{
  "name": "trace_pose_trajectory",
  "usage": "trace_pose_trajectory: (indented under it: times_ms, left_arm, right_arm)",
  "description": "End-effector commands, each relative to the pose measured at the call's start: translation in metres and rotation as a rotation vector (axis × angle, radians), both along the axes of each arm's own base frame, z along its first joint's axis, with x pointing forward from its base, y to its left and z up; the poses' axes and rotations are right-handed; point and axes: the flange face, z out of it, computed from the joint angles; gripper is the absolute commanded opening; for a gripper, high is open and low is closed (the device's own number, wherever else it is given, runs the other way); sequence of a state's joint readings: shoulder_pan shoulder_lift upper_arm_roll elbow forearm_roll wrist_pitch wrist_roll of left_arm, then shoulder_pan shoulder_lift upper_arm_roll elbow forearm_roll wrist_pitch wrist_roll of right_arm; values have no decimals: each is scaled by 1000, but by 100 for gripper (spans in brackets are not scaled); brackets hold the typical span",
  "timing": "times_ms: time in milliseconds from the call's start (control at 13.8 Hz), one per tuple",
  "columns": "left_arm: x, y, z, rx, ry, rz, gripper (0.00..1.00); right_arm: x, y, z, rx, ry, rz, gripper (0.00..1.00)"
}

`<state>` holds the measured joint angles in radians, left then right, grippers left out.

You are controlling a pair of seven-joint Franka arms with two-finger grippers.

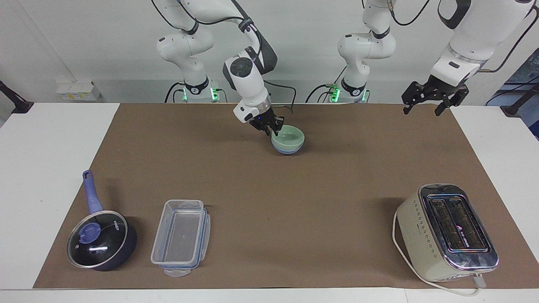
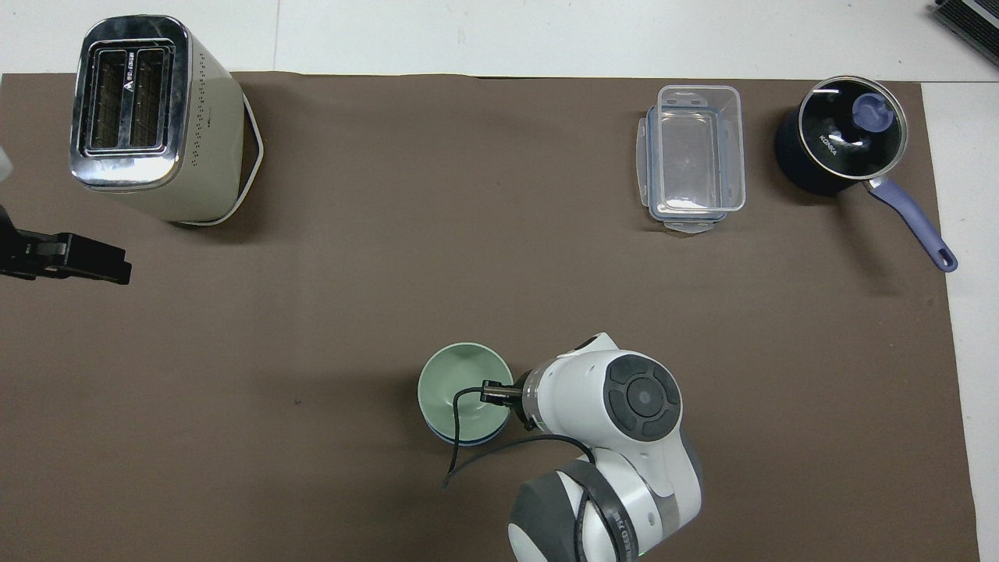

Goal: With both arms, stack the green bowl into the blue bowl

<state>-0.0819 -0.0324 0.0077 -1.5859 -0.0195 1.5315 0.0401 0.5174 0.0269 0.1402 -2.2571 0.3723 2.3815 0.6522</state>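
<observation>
The green bowl (image 1: 290,135) sits nested inside the blue bowl (image 1: 288,148) on the brown mat, close to the robots near the middle of the table. In the overhead view the green bowl (image 2: 460,382) covers all but a sliver of the blue bowl (image 2: 468,440). My right gripper (image 1: 270,127) is down at the green bowl's rim on the side toward the right arm's end, opening to let go of that rim. In the overhead view its wrist hides the fingers. My left gripper (image 1: 421,110) hangs open and empty in the air over the mat's edge at the left arm's end, where it waits.
A cream toaster (image 1: 446,231) stands far from the robots at the left arm's end. A clear plastic container (image 1: 181,237) and a dark blue lidded saucepan (image 1: 101,240) sit far from the robots at the right arm's end.
</observation>
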Motion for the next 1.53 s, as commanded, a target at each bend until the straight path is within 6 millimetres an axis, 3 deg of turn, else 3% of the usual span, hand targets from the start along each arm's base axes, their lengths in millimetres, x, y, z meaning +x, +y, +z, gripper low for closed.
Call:
trace_pose_trajectory:
  times_ms: [0, 218, 436, 582, 727, 1164, 1309, 1455]
  left_arm:
    - [-2, 4, 6, 18, -2, -10, 100]
    - [-2, 3, 6, 18, -2, -11, 100]
    - [-2, 4, 6, 18, -2, -10, 100]
    - [-2, 4, 6, 16, 0, -10, 100]
    - [-2, 3, 6, 18, 0, -11, 100]
    - [-2, 3, 6, 18, -2, -11, 100]
    - [-2, 4, 6, 16, -2, -10, 100]
    - [-2, 4, 6, 18, -2, -10, 100]
  right_arm:
    - [3, 4, 3, 7, 3, -42, 55]
    - [7, -2, 22, 13, 6, -45, 71]
    - [20, -42, 63, -20, -72, -35, 100]
    - [23, -63, 91, -103, -175, 19, 100]
    - [32, -97, 120, -118, -216, 32, 100]
    - [92, -261, 214, -224, -271, 185, 100]
    - [102, -281, 234, -277, -262, 186, 100]
    - [118, -287, 261, -313, -221, 196, 100]
